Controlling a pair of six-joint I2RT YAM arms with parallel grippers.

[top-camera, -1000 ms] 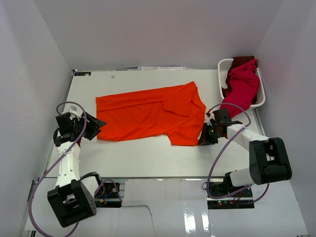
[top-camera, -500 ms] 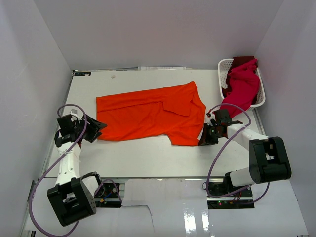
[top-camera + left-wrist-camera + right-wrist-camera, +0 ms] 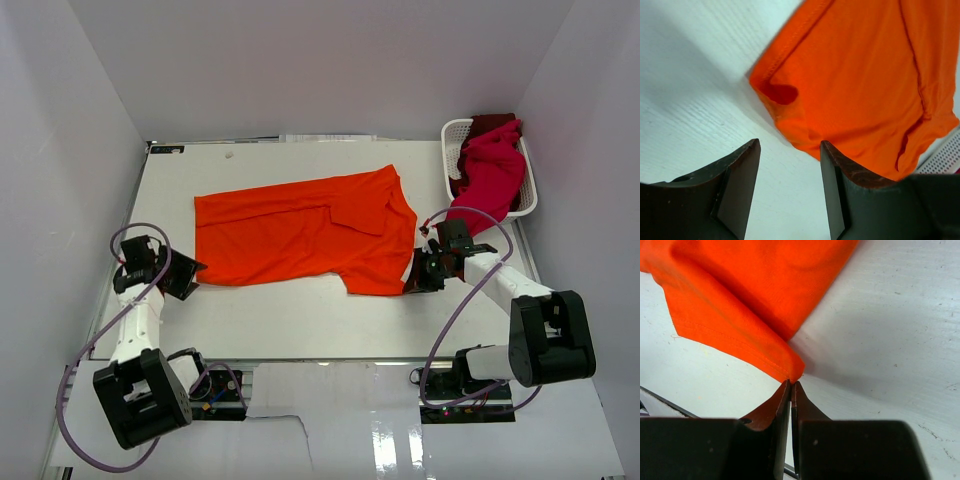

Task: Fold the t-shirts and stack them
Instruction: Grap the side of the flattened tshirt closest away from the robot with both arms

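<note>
A large orange t-shirt (image 3: pixel 300 235) lies spread flat across the middle of the table. My left gripper (image 3: pixel 188 272) stands open just off the shirt's near-left corner. In the left wrist view that corner (image 3: pixel 782 107) lies ahead of the open left gripper (image 3: pixel 790 145), with bare table between the fingers. My right gripper (image 3: pixel 412 283) is shut on the near-right corner of the orange t-shirt (image 3: pixel 755 285). The cloth's tip is pinched at the right gripper's (image 3: pixel 791 382) fingertips. A crimson-magenta t-shirt (image 3: pixel 490 175) hangs out of the basket, over a dark red one (image 3: pixel 492 123).
A white lattice basket (image 3: pixel 452 140) stands at the far right corner of the table. White walls close in the table on the left, the back and the right. Purple cables loop beside both arms.
My right gripper has shut on the orange shirt's near-right corner. The left arm has drawn back and down toward the table's near-left, still open.
</note>
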